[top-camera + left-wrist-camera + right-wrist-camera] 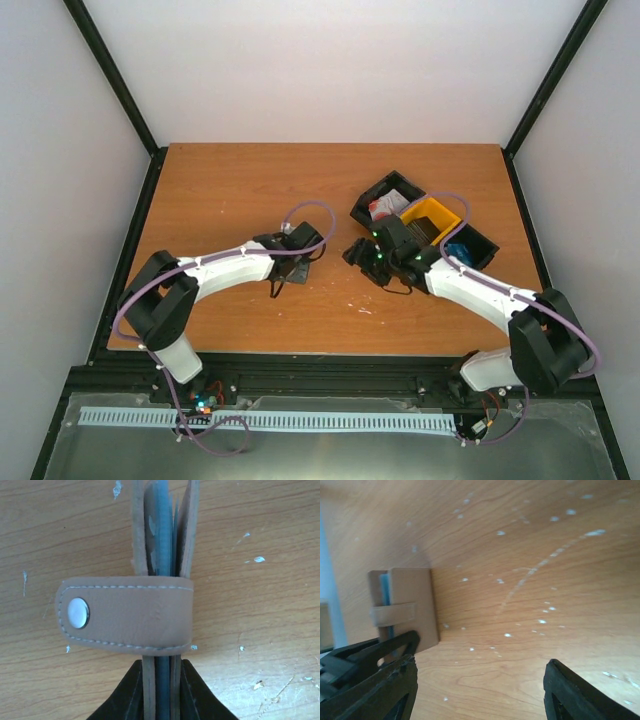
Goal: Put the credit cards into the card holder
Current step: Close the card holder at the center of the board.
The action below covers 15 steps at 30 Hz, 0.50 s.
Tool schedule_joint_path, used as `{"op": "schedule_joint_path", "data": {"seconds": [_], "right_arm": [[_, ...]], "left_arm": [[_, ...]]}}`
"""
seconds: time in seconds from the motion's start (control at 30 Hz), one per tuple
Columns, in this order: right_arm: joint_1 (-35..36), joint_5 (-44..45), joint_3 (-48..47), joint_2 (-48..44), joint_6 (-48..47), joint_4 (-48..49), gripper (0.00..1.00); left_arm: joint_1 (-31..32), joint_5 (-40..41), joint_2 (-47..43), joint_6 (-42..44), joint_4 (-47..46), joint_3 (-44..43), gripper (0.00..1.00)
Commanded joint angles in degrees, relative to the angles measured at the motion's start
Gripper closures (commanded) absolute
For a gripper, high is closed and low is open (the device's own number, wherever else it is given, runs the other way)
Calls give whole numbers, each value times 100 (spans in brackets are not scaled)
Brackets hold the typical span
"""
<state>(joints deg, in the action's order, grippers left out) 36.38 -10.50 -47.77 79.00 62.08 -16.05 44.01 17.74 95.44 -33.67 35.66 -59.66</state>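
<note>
The tan card holder (125, 615) stands on edge on the wooden table, its snap strap wrapped across it and blue inner pockets (162, 555) showing between the covers. My left gripper (162, 692) is shut on its lower end. From above, the holder (296, 280) sits at the table's middle under the left gripper (300, 262). My right gripper (358, 258) hovers just to its right, open and holding nothing (480, 680); its camera sees the holder (410, 600) at the left. White-and-red credit cards (386, 207) and blue ones (458, 250) lie in the bins.
A row of bins stands at the right rear: a black one (400, 183), a yellow one (431, 215) and another black one (480, 243). The table (230, 190) is bordered by black frame rails and white walls.
</note>
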Motion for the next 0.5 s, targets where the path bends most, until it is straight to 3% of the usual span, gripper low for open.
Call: {"op": "schedule_joint_path", "data": {"seconds": [0.0,0.07,0.17,0.33,0.47], "right_arm": [[-44,739,305,-394,469,-533,32],[-54,861,472,-603,626,-517,32],[-114,1033,667,-844,823,-557,32],[-247,1077,825,-1086,847,-612,32],[-318,692,740,-926,217,-438,32]], "left_arm": [[211,-364,129,242,-67,-99,80],[214,-900,28,477,-249,-70,64],[214,-1752,-92,731,-554,-43,52],[213,-3139,-219,1062,-731,-138,46],[136,-3651,-621,1225,-578,-309,41]]}}
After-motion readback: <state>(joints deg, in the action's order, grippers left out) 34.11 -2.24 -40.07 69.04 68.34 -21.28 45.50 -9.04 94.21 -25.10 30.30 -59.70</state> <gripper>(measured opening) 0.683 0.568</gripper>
